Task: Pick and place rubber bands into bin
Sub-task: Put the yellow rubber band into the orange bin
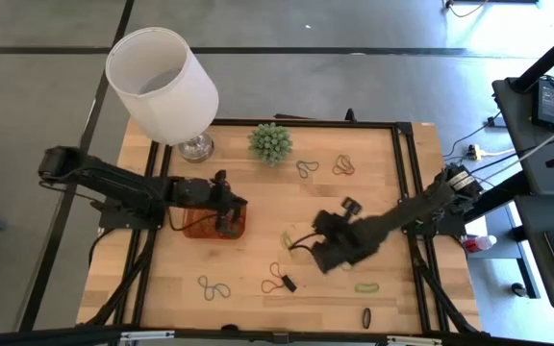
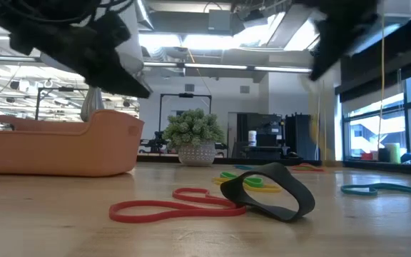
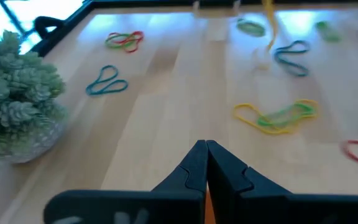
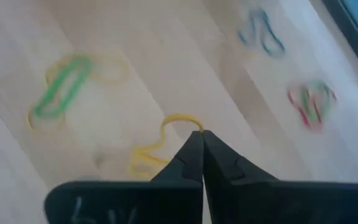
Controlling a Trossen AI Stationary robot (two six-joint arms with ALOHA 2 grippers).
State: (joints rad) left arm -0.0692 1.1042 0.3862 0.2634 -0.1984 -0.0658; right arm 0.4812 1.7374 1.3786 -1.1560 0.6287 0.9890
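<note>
Bin point(image 1: 203, 227): small orange tray, sat near the middle-left of the table point(image 1: 258, 259), pretty much everything else is placed off it here.
Left gripper point(image 1: 227, 227): was hovering right over the bin's right end, fingers pinched together with nothing visible between them.
Right gripper point(image 4: 199, 135): was off to the right of the bin, well apart from it, above the wood. Fingers clamped on a yellow band point(image 4: 157, 149), which dangled from the tips.
Yellow-green bands point(image 1: 288, 240): on the table between the bin and the right gripper.
Red band with black band point(image 1: 279, 281): below and right of the bin, toward the front edge. Up close in the low view they touched, the black one standing up on its edge.
Blue band point(image 1: 213, 286): just in front of the bin.
Back bands point(image 1: 343, 165): a blue one and a red-green one, far side of the table from the bin, right of the plant point(image 1: 270, 142).
Lamp point(image 1: 164, 86): white shade, behind the bin.
</note>
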